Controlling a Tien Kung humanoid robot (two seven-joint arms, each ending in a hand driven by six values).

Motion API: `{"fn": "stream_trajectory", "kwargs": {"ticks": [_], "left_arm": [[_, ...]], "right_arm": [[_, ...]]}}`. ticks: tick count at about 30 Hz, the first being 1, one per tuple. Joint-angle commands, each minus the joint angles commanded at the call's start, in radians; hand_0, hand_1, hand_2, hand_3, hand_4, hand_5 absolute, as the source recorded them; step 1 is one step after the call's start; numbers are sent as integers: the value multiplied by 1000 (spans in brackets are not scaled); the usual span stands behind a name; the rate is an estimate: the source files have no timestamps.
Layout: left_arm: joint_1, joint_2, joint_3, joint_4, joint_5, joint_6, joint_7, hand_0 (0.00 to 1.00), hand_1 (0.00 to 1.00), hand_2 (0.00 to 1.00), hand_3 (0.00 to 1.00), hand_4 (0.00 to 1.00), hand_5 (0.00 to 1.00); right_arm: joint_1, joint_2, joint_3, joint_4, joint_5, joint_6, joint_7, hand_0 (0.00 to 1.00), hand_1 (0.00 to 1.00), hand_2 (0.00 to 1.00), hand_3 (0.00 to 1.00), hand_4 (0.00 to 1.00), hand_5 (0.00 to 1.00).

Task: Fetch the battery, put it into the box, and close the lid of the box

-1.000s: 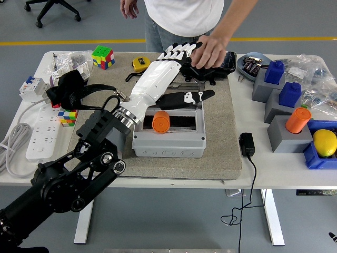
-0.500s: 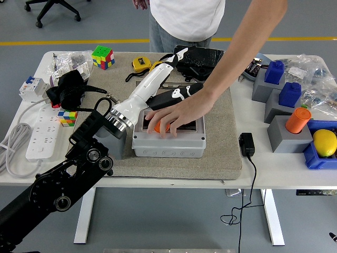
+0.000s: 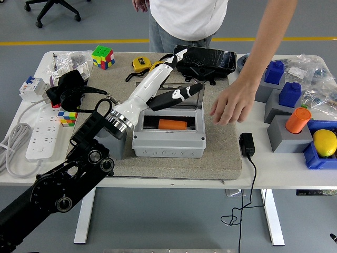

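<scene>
The orange battery [image 3: 172,124] lies on its side inside the grey box [image 3: 168,143] on the felt mat. The box's lid [image 3: 179,95] stands open along the back edge. My left arm reaches over the box's left side. Its white hand [image 3: 167,61] is beyond the lid, turned on edge with the fingers straight, holding nothing, next to a black case [image 3: 206,59]. A person stands at the far side. Their hand [image 3: 231,105] hovers open over the mat, just right of the box, holding nothing.
Right of the mat are a black adapter with a cable [image 3: 246,143], grey blocks with blue and orange pieces [image 3: 297,120] and a lemon [image 3: 325,142]. At the left are a power strip [image 3: 43,129], puzzle cubes [image 3: 102,56] and a yellow tape measure [image 3: 140,64].
The battery stood upright in the box and now lies flat. The person's hand reached into the box, then drew back to the right. My left hand turned on edge.
</scene>
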Motion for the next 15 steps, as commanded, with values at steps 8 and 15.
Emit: {"fn": "stream_trajectory", "kwargs": {"ticks": [8,15], "left_arm": [[-23,4,33,17,88,18,25,998,998,998,998,998,998],[-78,13,46,125,148,29,23,998,998,985,978,998,998]], "right_arm": [[2,1,-6,1,4,0,0,799,733,737,795,998,949],[5,0,-6,0,4,-1,-1,799,733,737,795,998,953]]}}
